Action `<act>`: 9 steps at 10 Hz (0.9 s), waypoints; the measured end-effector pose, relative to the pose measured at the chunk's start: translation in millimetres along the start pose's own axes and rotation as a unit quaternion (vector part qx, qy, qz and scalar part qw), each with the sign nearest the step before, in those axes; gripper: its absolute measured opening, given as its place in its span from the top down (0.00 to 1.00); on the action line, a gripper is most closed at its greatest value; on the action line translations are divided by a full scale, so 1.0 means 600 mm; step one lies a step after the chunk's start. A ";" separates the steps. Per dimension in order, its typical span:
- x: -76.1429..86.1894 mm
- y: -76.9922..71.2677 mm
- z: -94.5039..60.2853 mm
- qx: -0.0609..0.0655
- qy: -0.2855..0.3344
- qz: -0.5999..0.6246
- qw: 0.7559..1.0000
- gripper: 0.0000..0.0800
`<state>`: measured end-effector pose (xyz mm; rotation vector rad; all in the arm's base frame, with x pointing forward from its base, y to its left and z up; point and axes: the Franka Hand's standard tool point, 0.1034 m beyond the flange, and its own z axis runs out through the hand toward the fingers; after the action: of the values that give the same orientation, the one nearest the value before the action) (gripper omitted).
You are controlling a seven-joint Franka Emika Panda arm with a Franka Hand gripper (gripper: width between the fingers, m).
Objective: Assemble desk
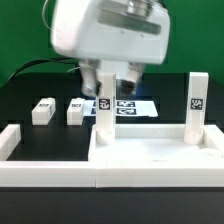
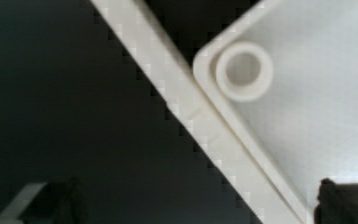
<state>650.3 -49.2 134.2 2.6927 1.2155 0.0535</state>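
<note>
Above the desk panel (image 1: 150, 152), near its corner on the exterior view's left, my gripper (image 2: 194, 200) hangs with fingers (image 2: 41, 203) spread, holding nothing. An empty socket (image 2: 243, 70) shows below; I'd fetch a lying leg post (image 1: 75, 111) and seat it plumb there.

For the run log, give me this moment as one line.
gripper open, empty; above large white plastic rectangular panel corner socket; two white square leg posts upright; two more lying loose
</note>
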 end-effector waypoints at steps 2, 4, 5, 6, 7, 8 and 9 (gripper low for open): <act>-0.126 0.015 -0.023 0.041 -0.007 0.087 0.995 0.19; -0.210 0.015 -0.009 0.090 -0.031 0.207 0.974 0.19; -0.216 0.009 -0.001 0.080 -0.026 0.241 0.967 0.19; -0.213 0.004 0.000 0.082 -0.031 0.270 0.959 0.19; -0.213 0.006 0.000 0.080 -0.032 0.284 0.955 0.19; -0.212 0.005 0.001 0.079 -0.035 0.323 0.942 0.19; -0.214 0.004 0.004 0.085 -0.034 0.352 0.931 0.19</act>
<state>567.1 -146.8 138.0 3.1007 0.1876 -0.0489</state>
